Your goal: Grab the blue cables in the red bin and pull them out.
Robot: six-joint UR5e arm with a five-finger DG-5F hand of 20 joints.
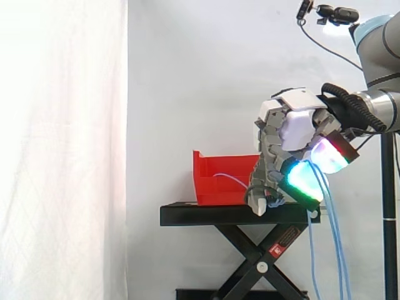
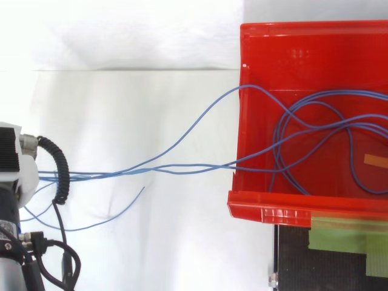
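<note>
**Hand** (image 1: 294, 134) — seen in the side view to the right of the bin, over the right end of the stand top, palm turned down. Its fingers are curled downward and closed round a bundle of blue cables. The glowing pads (image 1: 303, 178) show green and cyan, with a white-magenta one just behind. The lowest finger reaches to the level of the stand top; whether it touches cannot be told.

**Blue cables** (image 1: 325, 237) — several thin strands.
- Held part: gathered in the hand.
- Free lengths: hanging straight down from the hand past the right edge of the stand.
- Bridging part: in the top view the strands (image 2: 121, 173) leave the bin over its wall and converge toward the hand at the left edge, spanning the gap.
- Remainder: overlapping loops lying on the floor of the bin.

**Red bin** (image 2: 267, 209) — stands upright on the stand, left of the hand in the side view (image 1: 219, 187), and apart from it. A small orange strip (image 2: 374, 160) lies inside.

**Black stand** (image 1: 206, 214) — scissor type, flat top, with green tape (image 2: 339, 233) on its surface beside the bin.

**White curtain** (image 1: 62, 150) — at the left in the side view.
</note>
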